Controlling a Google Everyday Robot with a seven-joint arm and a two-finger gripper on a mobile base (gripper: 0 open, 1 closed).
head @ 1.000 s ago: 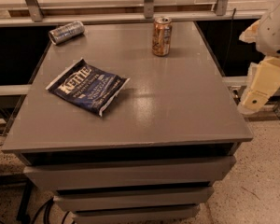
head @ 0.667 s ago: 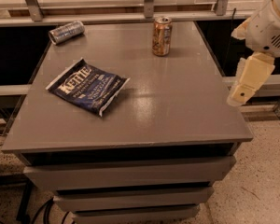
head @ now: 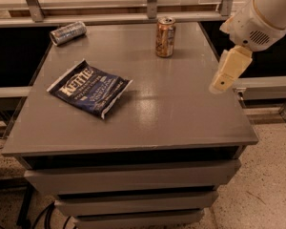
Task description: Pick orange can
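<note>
- One orange can stands upright near the far edge of the desk, untouched.
- End effector hangs over the desk's right edge, well apart from the can, holding nothing; it is fully open.
- Silver can lies at the desk's far left corner; chip bag lies flat on its left half.
</note>
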